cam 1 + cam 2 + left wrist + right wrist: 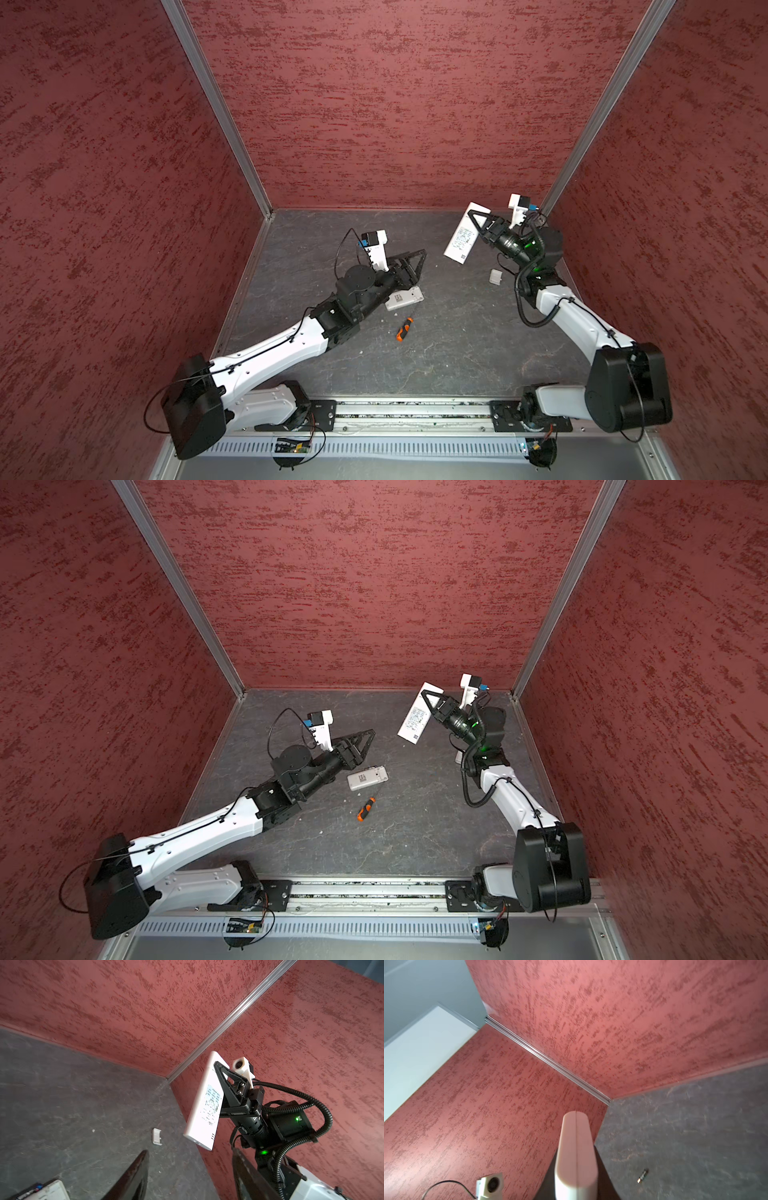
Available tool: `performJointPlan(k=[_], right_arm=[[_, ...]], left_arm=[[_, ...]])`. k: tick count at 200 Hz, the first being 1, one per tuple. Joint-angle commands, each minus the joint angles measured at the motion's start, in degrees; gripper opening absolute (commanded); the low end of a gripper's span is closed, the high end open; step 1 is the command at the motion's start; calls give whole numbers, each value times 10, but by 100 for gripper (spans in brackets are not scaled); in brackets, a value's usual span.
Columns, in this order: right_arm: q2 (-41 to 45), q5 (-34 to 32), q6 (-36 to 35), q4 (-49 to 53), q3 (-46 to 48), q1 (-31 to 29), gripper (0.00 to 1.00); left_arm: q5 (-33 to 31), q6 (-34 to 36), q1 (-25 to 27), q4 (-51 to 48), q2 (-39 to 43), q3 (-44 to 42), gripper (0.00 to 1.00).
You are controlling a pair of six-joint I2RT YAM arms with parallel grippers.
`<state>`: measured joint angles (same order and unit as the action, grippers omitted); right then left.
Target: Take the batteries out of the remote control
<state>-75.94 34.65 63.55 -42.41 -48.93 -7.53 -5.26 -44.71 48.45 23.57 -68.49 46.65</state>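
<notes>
The right gripper (pixel 473 216) is clamped on the white remote (pixel 459 239). One finger lies across the button face near the upper end and the other is hidden behind the body. The remote is held clear of the table (pixel 436 365), tilted, with its lower end down, and we take it as the reference for all positions. In the right wrist view one battery (pixel 643 1176) lies loose on the table, below the remote and off to one side; we cannot find it in either top view. A small white cover (pixel 495 276) lies on the table just beside the remote's lower end. The left gripper (pixel 417 266) is well apart from the remote, its jaws spread with nothing between them, above a second remote (pixel 405 298) that lies flat. An orange-handled screwdriver (pixel 404 329) lies farther off on the same side. We judge the step in hand to be emptying the lifted remote. Its back faces away from every view, so we cannot tell whether cells remain inside. The next move calls for a check of that compartment — turn the open back downward above bare table, keep the clamp firm, and tip out any remaining cell. The second remote then needs the same treatment, as its compartment is not legible here.
</notes>
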Motion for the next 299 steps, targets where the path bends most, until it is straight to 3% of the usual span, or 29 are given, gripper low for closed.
performJointPlan(k=[1,25,61,190,246,299], right_arm=[[24,-94,38,-99,11,-28,0],[29,-163,52,-117,15,-57,0],[23,-215,64,-112,-15,-92,0],[-9,-259,87,-148,-23,-157,0],[-5,-263,79,-142,-20,-170,0],[-16,-259,77,-146,-22,-182,0]], left_arm=[[52,-58,-7,105,-15,2,63],[65,-59,-8,136,-38,16,63],[77,-69,-9,186,-73,27,63],[95,-43,-12,240,-156,111,58],[98,-47,-17,256,-170,124,47],[103,-63,-24,271,-177,123,25]])
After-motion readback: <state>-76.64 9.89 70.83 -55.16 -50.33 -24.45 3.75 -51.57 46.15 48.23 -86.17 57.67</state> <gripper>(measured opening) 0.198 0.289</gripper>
